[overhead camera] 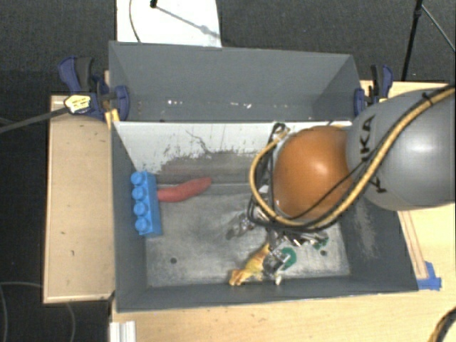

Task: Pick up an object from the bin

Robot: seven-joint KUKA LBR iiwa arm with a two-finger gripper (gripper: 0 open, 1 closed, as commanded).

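**Gripper low at bin front, over yellow toy**

My gripper (pixel 276 255) sits low near the front wall of the bin (pixel 228 84), over a small yellow toy (pixel 246 271) with a green piece (pixel 286 257) just beside it. My orange cover (pixel 310 169) hides the jaws, so I cannot tell whether they are apart or together. Judged step: final approach to the pick. The next move calls for a square grip on the toy, then a straight lift. The front wall crowds that side. A blue block (pixel 145 204) and a red stick (pixel 183 189) lie well apart, to the left.

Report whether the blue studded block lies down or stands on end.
Lying down: the blue studded block rests lengthwise on the floor of the bin, along its left wall, with four studs in a row.
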